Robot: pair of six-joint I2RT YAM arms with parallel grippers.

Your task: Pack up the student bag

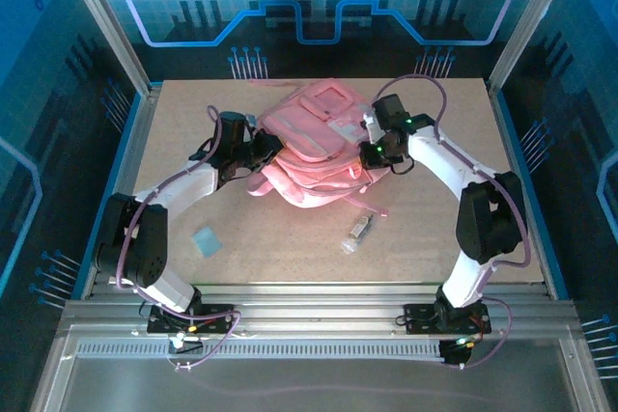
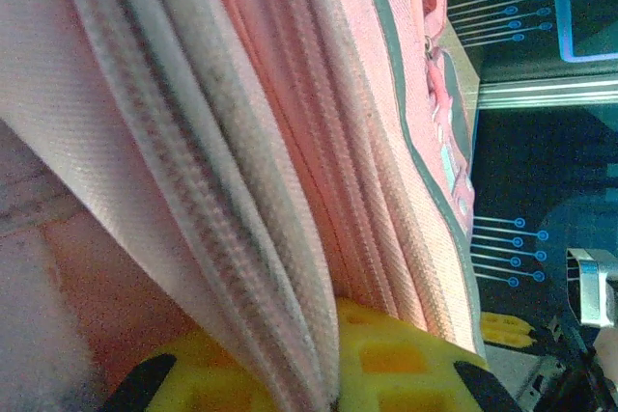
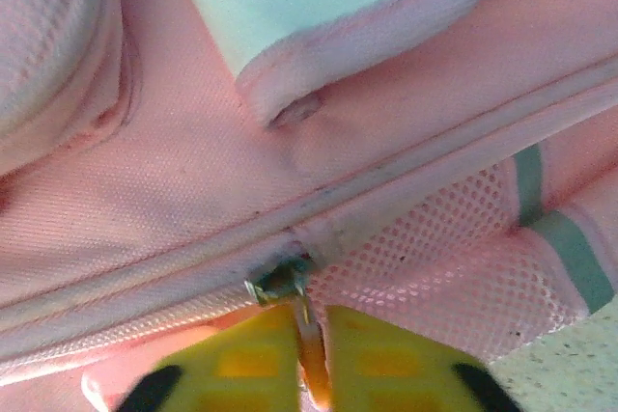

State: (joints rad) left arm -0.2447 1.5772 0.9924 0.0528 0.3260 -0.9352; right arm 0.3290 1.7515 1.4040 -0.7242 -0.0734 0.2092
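Note:
The student bag (image 1: 309, 142), a large pink backpack with pale patches, lies at the middle of the table's far half. At its left side my left gripper (image 1: 266, 147) is shut on a fold of zipper-edged fabric (image 2: 241, 238), which runs down between the yellow fingers (image 2: 406, 354). My right gripper (image 1: 370, 153) sits against the bag's right side. Its yellow fingers (image 3: 241, 364) stand close on either side of the orange zipper pull (image 3: 314, 364), just below the metal slider (image 3: 280, 282) on a zip beside pink mesh (image 3: 435, 238).
A small blue square (image 1: 205, 241) lies on the table near the left arm. A small clear and metallic object (image 1: 355, 234) rests in front of the bag, right of centre. Metal frame rails border the table at the left, right and front.

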